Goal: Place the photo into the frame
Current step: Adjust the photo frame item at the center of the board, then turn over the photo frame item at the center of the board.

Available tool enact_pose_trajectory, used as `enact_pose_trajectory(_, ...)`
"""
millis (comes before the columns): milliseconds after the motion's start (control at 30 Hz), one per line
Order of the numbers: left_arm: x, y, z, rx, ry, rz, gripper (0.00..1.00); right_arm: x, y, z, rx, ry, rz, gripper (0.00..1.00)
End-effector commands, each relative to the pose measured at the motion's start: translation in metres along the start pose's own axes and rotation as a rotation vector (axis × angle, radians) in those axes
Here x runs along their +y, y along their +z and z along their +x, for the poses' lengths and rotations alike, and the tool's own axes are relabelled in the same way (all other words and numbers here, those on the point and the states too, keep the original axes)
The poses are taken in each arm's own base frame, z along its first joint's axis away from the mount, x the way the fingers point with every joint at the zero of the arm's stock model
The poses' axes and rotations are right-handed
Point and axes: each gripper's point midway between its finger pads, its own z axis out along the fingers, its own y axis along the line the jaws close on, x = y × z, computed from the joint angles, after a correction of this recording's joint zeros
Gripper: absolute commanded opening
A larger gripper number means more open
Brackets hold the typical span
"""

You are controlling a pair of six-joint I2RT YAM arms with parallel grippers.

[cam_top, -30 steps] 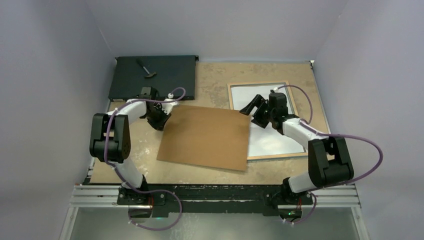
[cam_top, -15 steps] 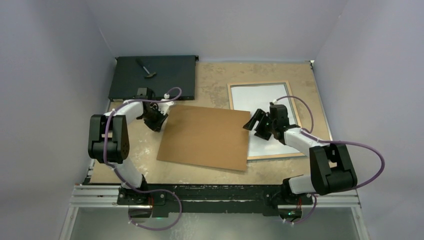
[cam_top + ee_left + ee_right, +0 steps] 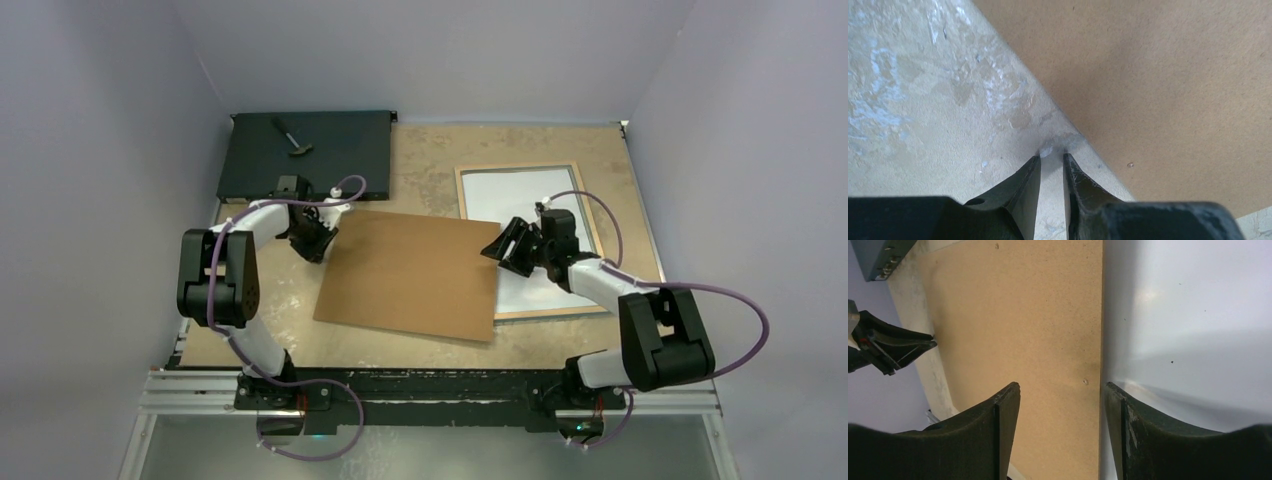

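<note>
The frame (image 3: 556,313) lies wood back up at the right of the table. A white sheet, the photo's back (image 3: 522,192), lies inside it, print side hidden. The brown backing panel (image 3: 410,275) lies flat at centre, its right edge over the frame's left side. My right gripper (image 3: 505,245) is open and empty, low over that edge. In the right wrist view (image 3: 1063,387) one finger is over the panel (image 3: 1023,315) and the other over the white sheet (image 3: 1188,315). My left gripper (image 3: 318,243) is narrowly open and empty, its tips (image 3: 1052,155) on the table beside the panel's left edge (image 3: 1173,75).
A flat black box (image 3: 305,150) with a small tool (image 3: 293,140) on it lies at the back left, just behind my left gripper. The enclosure walls stand close at the left, right and back.
My right gripper has come down a little at the panel's right edge. My left gripper has hardly moved. The panel has not moved.
</note>
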Motion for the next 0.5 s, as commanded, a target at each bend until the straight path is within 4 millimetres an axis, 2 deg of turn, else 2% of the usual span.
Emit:
enact_pose_trajectory(0, -0.029, 0.037, 0.023, 0.063, -0.023, 0.117, 0.21, 0.004, 0.003, 0.003, 0.015, 0.006, -0.04, 0.64)
enact_pose_trajectory(467, -0.032, 0.042, 0.027, 0.068, -0.021, 0.128, 0.21, -0.003, 0.006, 0.017, 0.051, 0.013, -0.05, 0.64)
